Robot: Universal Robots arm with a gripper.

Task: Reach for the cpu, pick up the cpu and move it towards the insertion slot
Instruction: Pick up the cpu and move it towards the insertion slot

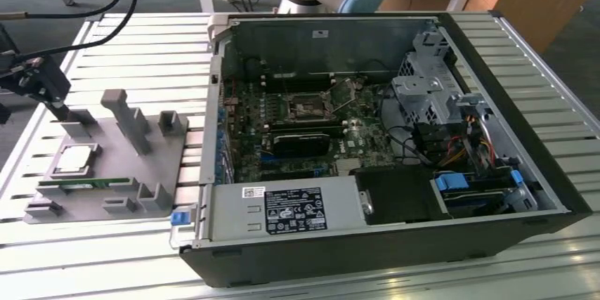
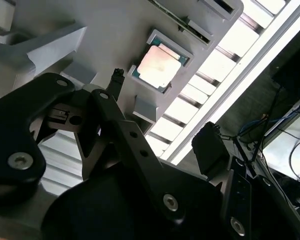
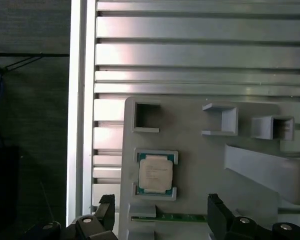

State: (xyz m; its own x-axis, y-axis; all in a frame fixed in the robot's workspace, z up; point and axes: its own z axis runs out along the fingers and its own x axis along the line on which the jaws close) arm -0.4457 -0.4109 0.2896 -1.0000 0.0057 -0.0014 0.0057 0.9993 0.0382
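Two jaws spread wide, one cpu (image 3: pixel 155 173) in grey fixture (image 3: pixel 215 170), one insertion slot (image 1: pixel 307 108)

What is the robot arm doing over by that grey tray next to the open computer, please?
The arm's gripper hangs open above the cpu, which lies flat in its recess in the grey fixture beside the open computer case. Nothing is gripped: the fingers stand apart and do not touch the chip. The insertion slot sits on the green board inside the case, to the exterior view's right of the cpu.
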